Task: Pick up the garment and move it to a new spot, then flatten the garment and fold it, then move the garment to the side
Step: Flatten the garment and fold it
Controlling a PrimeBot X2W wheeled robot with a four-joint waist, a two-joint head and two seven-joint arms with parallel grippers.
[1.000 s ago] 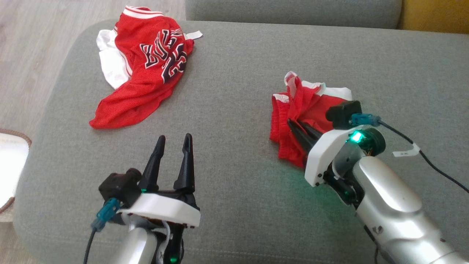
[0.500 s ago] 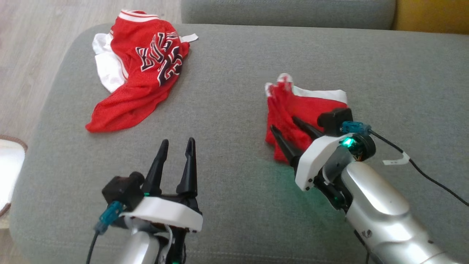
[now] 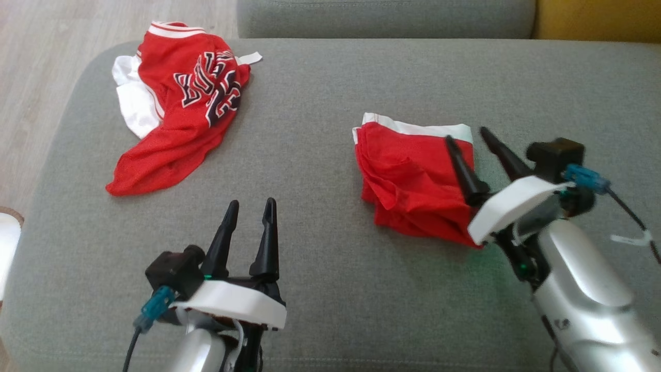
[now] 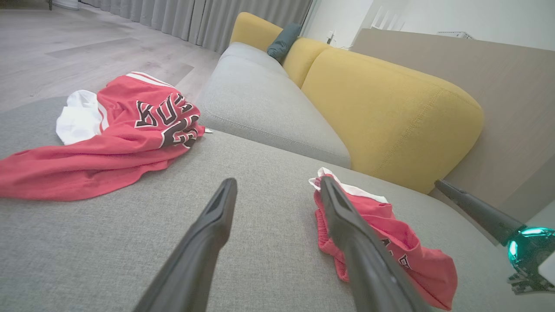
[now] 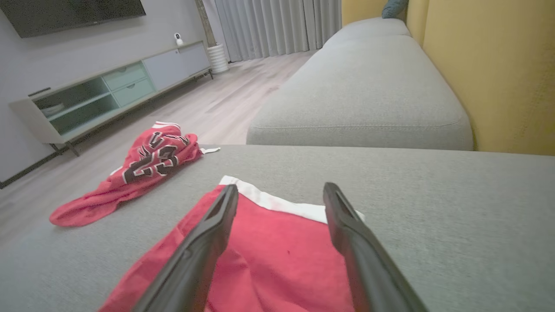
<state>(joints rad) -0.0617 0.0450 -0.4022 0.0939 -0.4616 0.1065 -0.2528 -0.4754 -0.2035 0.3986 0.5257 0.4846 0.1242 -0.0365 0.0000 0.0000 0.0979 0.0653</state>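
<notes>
Plainly, both grippers are open and the jersey lies at the far left corner

Closest to the robot, the left gripper (image 3: 251, 202) hovers over the bare grey cushion (image 3: 320, 289), its two dark fingers spread with nothing between them.

A little farther and to the right, the right gripper (image 3: 466, 134) also has its fingers wide and grips nothing. In the head view one finger crosses the right edge of the smaller red piece (image 3: 408, 181), and the other points past it over grey fabric. Whether either finger touches the cloth cannot be told. That piece lies fairly flat, rumpled along its near edge, with a white band (image 3: 413, 126) on its far side.

Farther off, at the cushion's far left corner, lies the garment (image 3: 181, 119), well apart from both grippers and from the smaller piece. It is bunched, not flat. Its red body trails toward the near left, and a white sleeve (image 3: 129, 103) shows at its left. The black-and-white lettering (image 3: 209, 93) is wrinkled on top, and a small white label (image 3: 249, 58) pokes out at the far right edge.

Beyond the cushion a second grey seat (image 3: 382, 15) runs along the top, with a yellow backrest (image 3: 599, 20) at its right and pale wooden floor (image 3: 41, 62) to the left.
</notes>
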